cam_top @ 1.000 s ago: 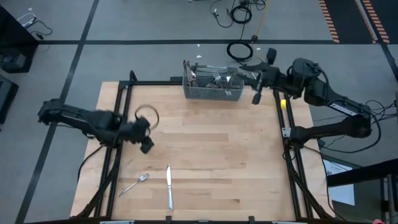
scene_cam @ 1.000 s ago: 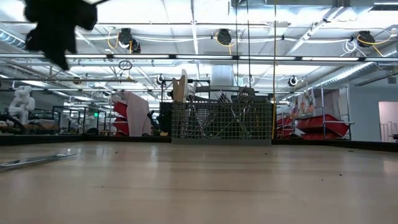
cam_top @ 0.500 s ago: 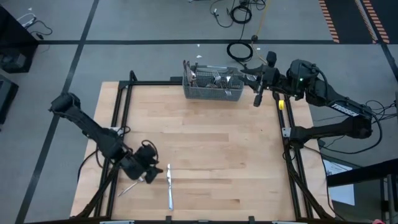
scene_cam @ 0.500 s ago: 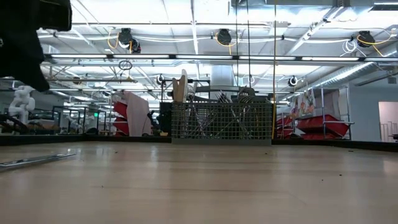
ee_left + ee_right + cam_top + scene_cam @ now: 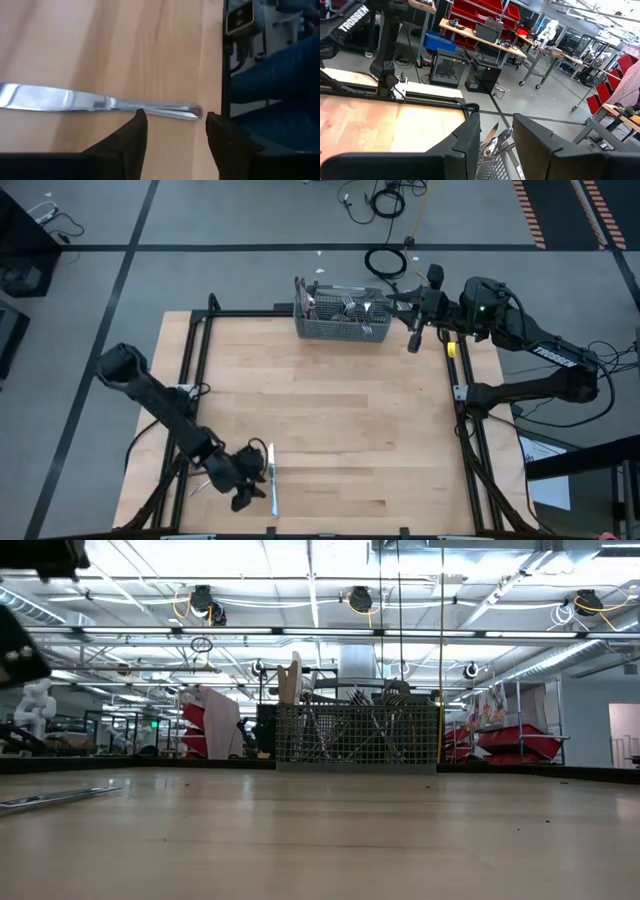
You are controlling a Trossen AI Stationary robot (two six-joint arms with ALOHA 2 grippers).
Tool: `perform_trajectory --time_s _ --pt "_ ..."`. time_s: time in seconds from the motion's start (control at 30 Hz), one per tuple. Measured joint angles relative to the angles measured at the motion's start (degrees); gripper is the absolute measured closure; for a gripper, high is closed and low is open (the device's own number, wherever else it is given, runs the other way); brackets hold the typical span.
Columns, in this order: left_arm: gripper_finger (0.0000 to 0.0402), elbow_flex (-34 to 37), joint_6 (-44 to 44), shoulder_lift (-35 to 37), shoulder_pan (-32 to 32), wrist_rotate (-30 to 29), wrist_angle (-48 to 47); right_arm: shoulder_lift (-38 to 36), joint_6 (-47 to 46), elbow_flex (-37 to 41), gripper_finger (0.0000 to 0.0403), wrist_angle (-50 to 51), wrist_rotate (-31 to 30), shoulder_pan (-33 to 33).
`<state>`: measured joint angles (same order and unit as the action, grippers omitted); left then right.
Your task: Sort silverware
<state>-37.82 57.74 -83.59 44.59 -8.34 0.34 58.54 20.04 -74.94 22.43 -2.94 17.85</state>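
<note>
Left gripper (image 5: 172, 132), fingers spread, straddling knife (image 5: 90, 101) handle near table (image 5: 340, 430) front edge, aligning for pinch. Right gripper (image 5: 496, 145), fingers parted, waiting above basket (image 5: 343, 320) holding remaining silverware (image 5: 345, 305); fork (image 5: 200, 484) lying beside knife.

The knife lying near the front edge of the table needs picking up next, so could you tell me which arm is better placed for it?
The left. Its gripper hangs open right over the knife, fingers straddling the handle end. The right gripper is across the table beside the basket.
</note>
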Motion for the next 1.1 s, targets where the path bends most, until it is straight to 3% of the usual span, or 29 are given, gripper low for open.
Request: perform_trajectory --time_s 0.3,0.53,0.67,0.8,1.0,1.1 --pt "0.0233 -2.02 0.15 -11.24 -1.11 7.30 6.97 -0.18 0.58 0.00 0.0296 0.20 0.00 0.00" --pt "0.0255 -2.95 -0.04 -15.23 -1.33 9.46 8.03 -1.80 2.20 0.00 0.0296 0.11 0.00 0.00" --pt "0.0279 -2.97 -3.05 -17.65 -3.52 11.25 13.29 -3.58 2.46 0.00 0.0296 0.11 0.00 0.00" --pt "0.0313 -2.97 -8.59 -19.24 -9.37 12.63 15.94 -5.64 3.15 0.00 0.0296 0.11 -0.02 0.07" --pt "0.0361 -2.87 -26.34 -20.42 -24.48 9.74 20.20 -6.86 0.80 -0.02 0.0296 3.41 -0.07 0.07" --pt "0.0379 -3.30 -29.98 -21.47 -32.97 8.23 24.16 -6.45 0.27 -0.02 0.0296 7.08 -0.09 0.07"
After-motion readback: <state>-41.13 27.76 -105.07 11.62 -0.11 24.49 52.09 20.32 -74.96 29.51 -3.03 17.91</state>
